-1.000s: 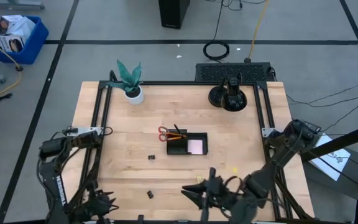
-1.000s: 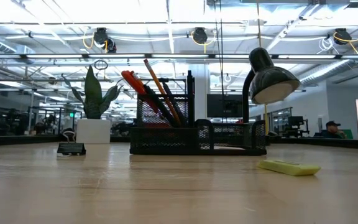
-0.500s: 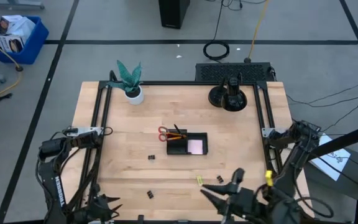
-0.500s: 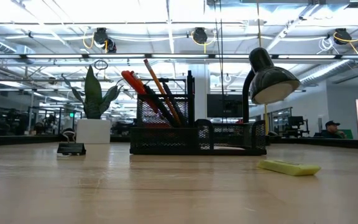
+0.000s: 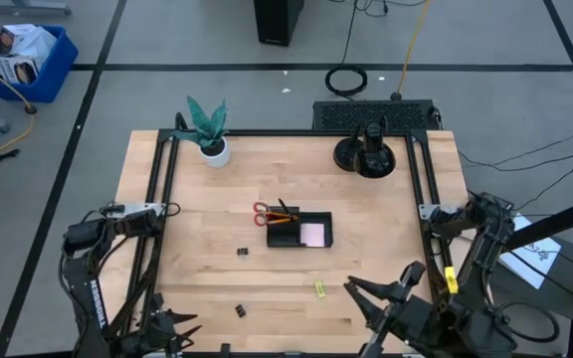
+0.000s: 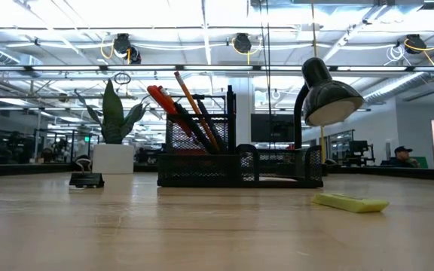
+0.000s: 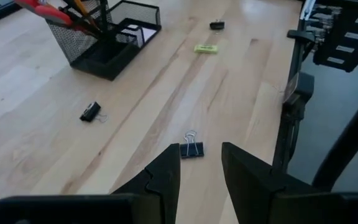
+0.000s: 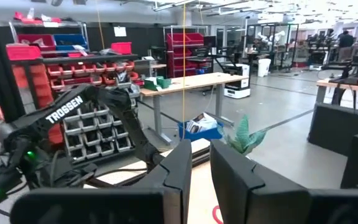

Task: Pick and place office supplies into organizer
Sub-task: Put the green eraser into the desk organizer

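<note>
You see a grey floor (image 5: 217, 99) with dark lines across it around the wooden table (image 5: 207, 288). A blue bin (image 5: 30, 62) sits on the floor in one corner, and a black cable coil (image 5: 347, 81) lies near the table's far edge. Long bright lights (image 6: 202, 15) hang from the ceiling. Look farther into the room and you find red shelves (image 8: 194, 53), a work bench (image 8: 191, 84), and a person (image 6: 403, 156) sitting far off.

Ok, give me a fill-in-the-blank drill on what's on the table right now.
1. The red-handled scissors stand in the black ____.
2. The pink sticky-note pad lies ____ the organizer.
3. The potted plant has ____ leaves.
4. Loose binder clips on the wood are ____ in colour.

Missing: organizer; inside; green; black
</note>
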Motion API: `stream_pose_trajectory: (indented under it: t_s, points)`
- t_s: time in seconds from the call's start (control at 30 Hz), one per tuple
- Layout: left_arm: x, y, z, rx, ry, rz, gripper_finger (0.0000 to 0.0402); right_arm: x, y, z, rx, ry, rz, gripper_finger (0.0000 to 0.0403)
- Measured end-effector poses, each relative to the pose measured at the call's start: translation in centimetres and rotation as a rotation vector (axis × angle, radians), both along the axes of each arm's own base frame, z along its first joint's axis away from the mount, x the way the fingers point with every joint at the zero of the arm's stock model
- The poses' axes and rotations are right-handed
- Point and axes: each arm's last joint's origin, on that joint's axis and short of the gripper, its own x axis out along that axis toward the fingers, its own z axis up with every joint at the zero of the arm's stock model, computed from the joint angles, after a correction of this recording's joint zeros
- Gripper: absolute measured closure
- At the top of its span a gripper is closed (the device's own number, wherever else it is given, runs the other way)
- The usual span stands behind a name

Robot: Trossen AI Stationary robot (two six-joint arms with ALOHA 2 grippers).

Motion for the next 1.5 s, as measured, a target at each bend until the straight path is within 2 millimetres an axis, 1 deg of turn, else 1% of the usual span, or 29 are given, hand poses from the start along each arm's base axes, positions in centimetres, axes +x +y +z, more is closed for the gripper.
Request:
stream_pose_trajectory:
  t_s: [0.23, 0.37, 0.47, 0.77, 0.93, 1.03, 1.1, 1.3, 1.4, 1.5]
  points:
    - [-0.2, 0.0, -0.1, -0.007, 0.067, 0.007, 0.0277, 1.8, -0.3, -1.0, 0.008, -0.005, -0.041, 0.0353]
    - [-0.2, 0.0, -0.2, -0.001, 0.111, 0.002, 0.0277, 2.1, -0.3, -1.4, 0.049, -0.036, -0.049, 0.0353]
    - [-0.2, 0.0, -0.2, -0.002, 0.111, 0.003, 0.0277, 2.2, -0.1, -2.6, 0.06, -0.043, -0.048, 0.0353]
    - [0.3, 0.2, -0.2, -0.005, 0.111, 0.022, 0.0277, 2.7, 0.5, -7.1, 0.138, -0.099, -0.047, 0.0353]
    - [0.9, 0.7, 0.3, -0.022, 0.108, 0.044, 0.0277, 3.0, 0.3, -7.5, 0.107, -0.081, -0.04, 0.0353]
    - [1.4, 1.2, 0.9, -0.043, 0.102, 0.06, 0.0277, 3.7, -0.2, -7.2, 0.06, -0.068, 0.023, 0.0353]
    - [1.7, 1.6, 1.6, -0.062, 0.096, 0.073, 0.0277, 4.3, -0.9, -6.8, 0.013, -0.059, 0.075, 0.0353]
    - [2.7, 3.0, 3.3, -0.114, 0.073, 0.109, 0.0277, 6.2, -4.3, -4.4, -0.148, -0.07, 0.241, 0.0353]
    - [3.1, 3.5, 3.8, -0.132, 0.063, 0.125, 0.0277, 6.1, -6.5, -2.4, -0.201, -0.098, 0.315, 0.0353]
    - [3.4, 3.8, 4.1, -0.149, 0.056, 0.136, 0.0277, 4.8, -9.1, -0.2, -0.234, -0.093, 0.363, 0.0353]
